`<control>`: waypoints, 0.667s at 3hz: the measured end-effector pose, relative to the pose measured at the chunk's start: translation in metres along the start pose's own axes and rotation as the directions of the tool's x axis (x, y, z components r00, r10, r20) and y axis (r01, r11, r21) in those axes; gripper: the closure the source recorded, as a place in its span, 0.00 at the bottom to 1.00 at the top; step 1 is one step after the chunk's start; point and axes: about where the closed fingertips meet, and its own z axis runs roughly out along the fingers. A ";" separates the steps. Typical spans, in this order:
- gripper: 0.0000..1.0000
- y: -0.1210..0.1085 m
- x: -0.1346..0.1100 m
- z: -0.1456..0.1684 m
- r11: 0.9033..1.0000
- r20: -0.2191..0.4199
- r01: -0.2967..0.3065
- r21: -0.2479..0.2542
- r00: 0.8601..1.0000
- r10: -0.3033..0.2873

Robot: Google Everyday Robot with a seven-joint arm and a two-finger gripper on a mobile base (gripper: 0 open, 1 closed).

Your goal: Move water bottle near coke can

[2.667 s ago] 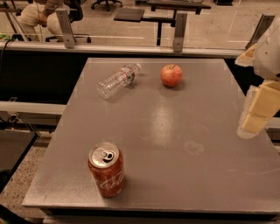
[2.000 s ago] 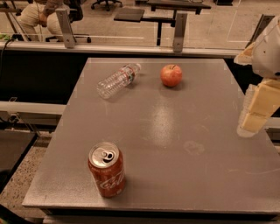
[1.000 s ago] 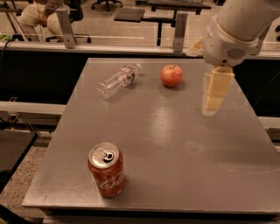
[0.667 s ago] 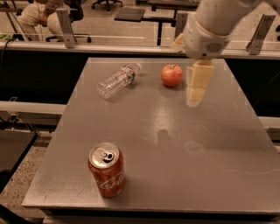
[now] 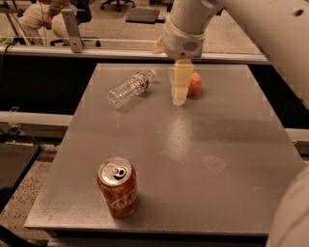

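Note:
The clear ribbed water bottle [image 5: 129,88] lies on its side at the back left of the grey table [image 5: 217,140], its white cap pointing to the right and back. The red coke can [image 5: 118,187] stands upright near the front left edge. My gripper [image 5: 179,91] hangs from the white arm over the back middle of the table, to the right of the bottle and apart from it, just in front of a red apple. It holds nothing.
A red apple [image 5: 194,84] sits right behind the gripper, partly hidden by it. The white arm fills the upper right of the view. Beyond the table's far edge a rail, chairs and a seated person [image 5: 41,13] show.
The arm has swung from the table's right side leftward and toward the back. The gripper now hangs in front of the apple, closer to the bottle. Bottle, can and apple have not moved.

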 end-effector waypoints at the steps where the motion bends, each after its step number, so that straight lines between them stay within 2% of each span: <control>1: 0.00 -0.024 -0.017 0.031 0.998 -0.010 0.055 -0.031 0.998 -0.056; 2: 0.00 -0.043 -0.030 0.059 0.993 -0.028 0.102 -0.062 0.994 -0.104</control>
